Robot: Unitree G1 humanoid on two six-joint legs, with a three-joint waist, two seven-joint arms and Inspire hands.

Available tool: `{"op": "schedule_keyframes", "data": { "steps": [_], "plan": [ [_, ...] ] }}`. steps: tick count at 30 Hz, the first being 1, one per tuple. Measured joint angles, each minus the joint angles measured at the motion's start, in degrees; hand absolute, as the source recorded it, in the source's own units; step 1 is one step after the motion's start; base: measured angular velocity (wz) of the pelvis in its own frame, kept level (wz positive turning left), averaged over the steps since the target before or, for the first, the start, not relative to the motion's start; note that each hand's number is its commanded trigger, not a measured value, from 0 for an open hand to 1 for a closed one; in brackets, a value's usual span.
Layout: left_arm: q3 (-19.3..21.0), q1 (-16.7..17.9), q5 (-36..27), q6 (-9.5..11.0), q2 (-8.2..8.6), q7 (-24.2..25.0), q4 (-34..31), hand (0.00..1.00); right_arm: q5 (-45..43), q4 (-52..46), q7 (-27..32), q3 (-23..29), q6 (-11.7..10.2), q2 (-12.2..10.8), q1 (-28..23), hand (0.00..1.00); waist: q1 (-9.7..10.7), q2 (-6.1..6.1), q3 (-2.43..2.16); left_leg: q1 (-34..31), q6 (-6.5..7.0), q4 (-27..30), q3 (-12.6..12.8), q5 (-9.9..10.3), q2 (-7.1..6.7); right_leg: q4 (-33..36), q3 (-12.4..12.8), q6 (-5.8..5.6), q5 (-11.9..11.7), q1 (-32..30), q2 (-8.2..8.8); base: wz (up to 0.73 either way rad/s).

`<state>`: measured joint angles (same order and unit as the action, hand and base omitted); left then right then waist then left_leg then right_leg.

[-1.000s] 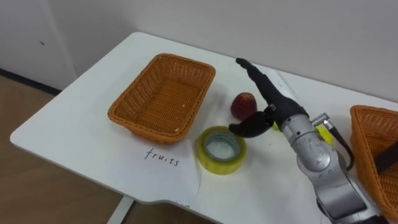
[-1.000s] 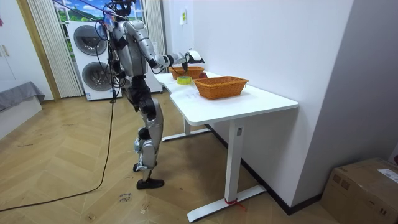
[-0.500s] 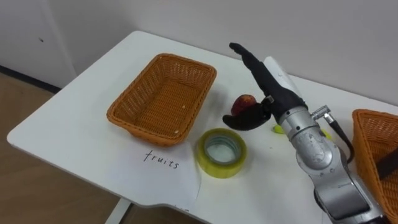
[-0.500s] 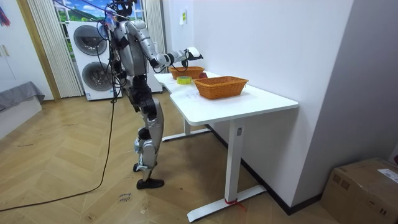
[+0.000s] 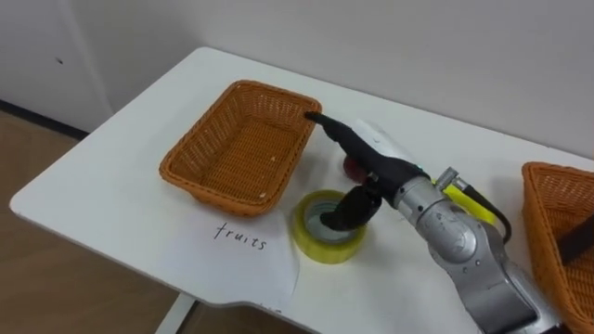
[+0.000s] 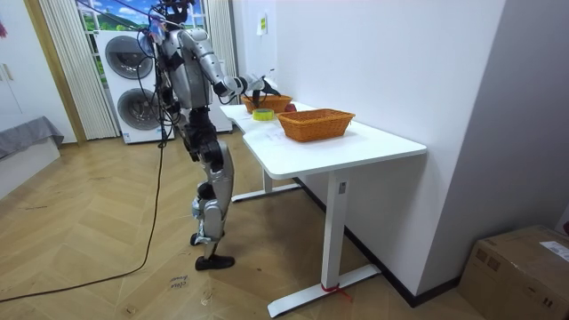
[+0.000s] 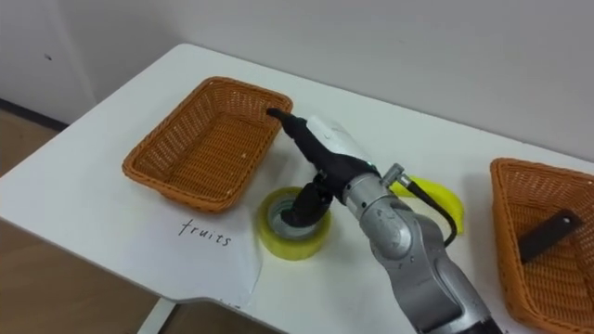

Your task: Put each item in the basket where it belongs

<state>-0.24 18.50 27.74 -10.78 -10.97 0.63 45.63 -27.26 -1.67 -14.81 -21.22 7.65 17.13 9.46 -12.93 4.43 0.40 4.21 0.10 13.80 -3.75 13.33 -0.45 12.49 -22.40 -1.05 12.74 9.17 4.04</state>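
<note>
White worktop carried a tape roll just beside the fruit basket. Half a second before, the right hand hung above the apple. It had since swung down leftward over the tape roll, fingers straight, grasping nothing, its fingertips at the basket's rim.

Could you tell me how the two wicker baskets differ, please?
The left basket is empty; the right basket holds a dark flat object. The left basket stands at the table's left end behind a handwritten paper, the right basket at its right end. Both are orange wicker.
</note>
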Motion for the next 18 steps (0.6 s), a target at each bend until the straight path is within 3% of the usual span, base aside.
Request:
{"op": "schedule_keyframes", "data": {
  "steps": [3, 11, 18],
  "plan": [
    [0.0, 0.0, 0.0, 0.0, -0.18, 0.0, 0.0, 0.00, -0.4, 0.9, -1.6, 0.0, 0.0, -0.1, -0.1, 0.00, -0.1, 0.58, 0.25, -0.4, 0.01, 0.4, -0.2, 0.0, -0.04, 0.0, -0.4, -0.01, 0.0, -0.1, 0.01, 0.06],
    [-0.1, -1.1, 0.0, 0.0, -1.08, 0.0, 0.0, 0.00, -0.4, 3.3, -2.2, 0.1, 0.1, 0.3, -0.1, 0.00, -0.2, 1.05, 0.09, -0.6, 0.02, 0.9, -0.6, 0.1, -0.07, 0.1, -0.8, 0.00, 0.0, 0.1, 0.02, 0.02],
    [-0.1, -1.1, 0.1, -0.3, -1.22, 0.1, 0.0, 0.00, -0.4, 4.0, -5.1, 0.1, 1.9, 0.2, -0.1, 0.00, -0.3, 1.72, 0.00, -0.7, -0.09, 1.2, -0.6, 0.0, -0.08, 0.2, -0.8, 0.01, 0.0, 0.1, 0.03, 0.00]
  ]
}}
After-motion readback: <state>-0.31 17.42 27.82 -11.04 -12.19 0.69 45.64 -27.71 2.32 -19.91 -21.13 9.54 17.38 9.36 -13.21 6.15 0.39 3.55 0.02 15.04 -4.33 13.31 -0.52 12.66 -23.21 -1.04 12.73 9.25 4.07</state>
